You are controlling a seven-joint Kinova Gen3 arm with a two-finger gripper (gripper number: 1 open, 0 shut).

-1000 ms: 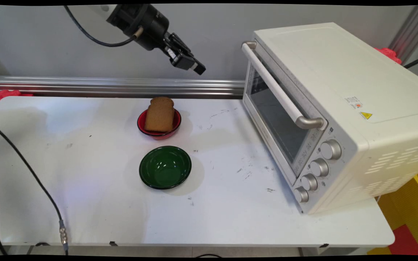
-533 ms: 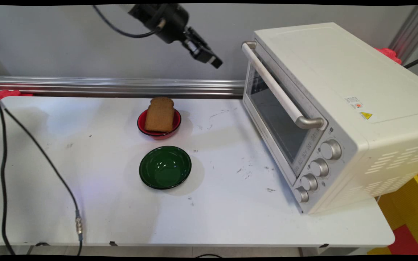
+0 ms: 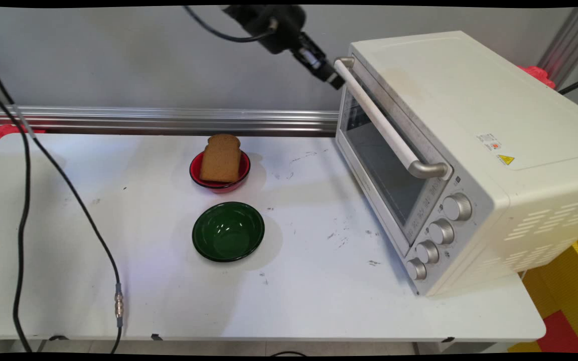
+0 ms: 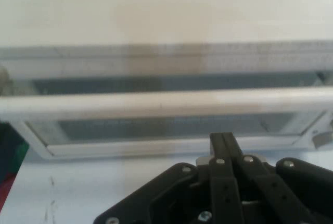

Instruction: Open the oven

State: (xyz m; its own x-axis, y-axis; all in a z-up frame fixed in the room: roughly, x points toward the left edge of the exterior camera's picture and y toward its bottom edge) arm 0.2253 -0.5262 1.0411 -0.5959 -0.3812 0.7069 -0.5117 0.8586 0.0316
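Just ahead of my gripper [image 4: 222, 143] runs the oven's door handle [image 4: 156, 101], near the fingertips; whether they touch, I cannot tell. I see the jaws pressed together, holding nothing. Well below and behind them on the table [image 3: 118, 210] sit a red bowl [image 3: 220, 184] with a toast slice [image 3: 221, 158] and a green bowl [image 3: 228, 231].

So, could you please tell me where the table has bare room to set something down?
The table is bare left of the red bowl and green bowl, apart from a hanging cable, and along its near edge. It is tighter between the bowls and the oven.
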